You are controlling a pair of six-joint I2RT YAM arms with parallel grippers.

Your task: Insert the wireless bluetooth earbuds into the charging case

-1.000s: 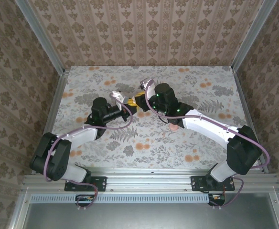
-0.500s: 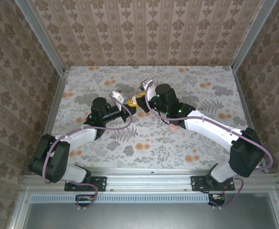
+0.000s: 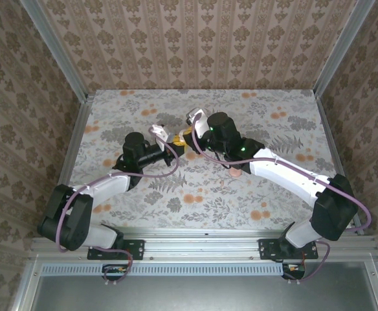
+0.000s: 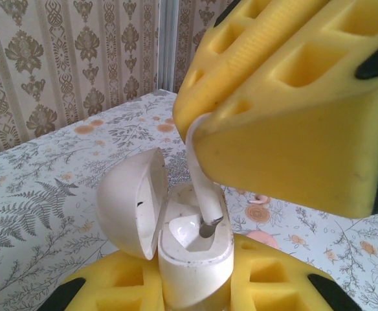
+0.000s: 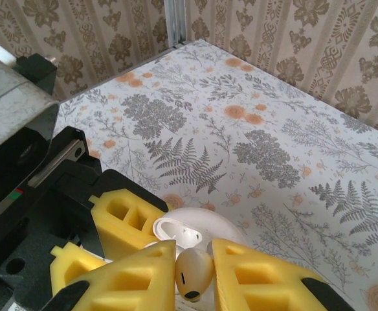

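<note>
**Earbud at the case mouth, insertion step**

Left claw is clamped tight on the open charging case, with the lid flipped back. Right claw is pinched on one earbud by its head, stem pointing down, tip at the mouth of the case socket.

My read: the bud is light, hard and glossy, so it twists easily in foam pads. Hold it by the head and keep the stem free. The case is rigid — grip the body, never the lid hinge.
</note>
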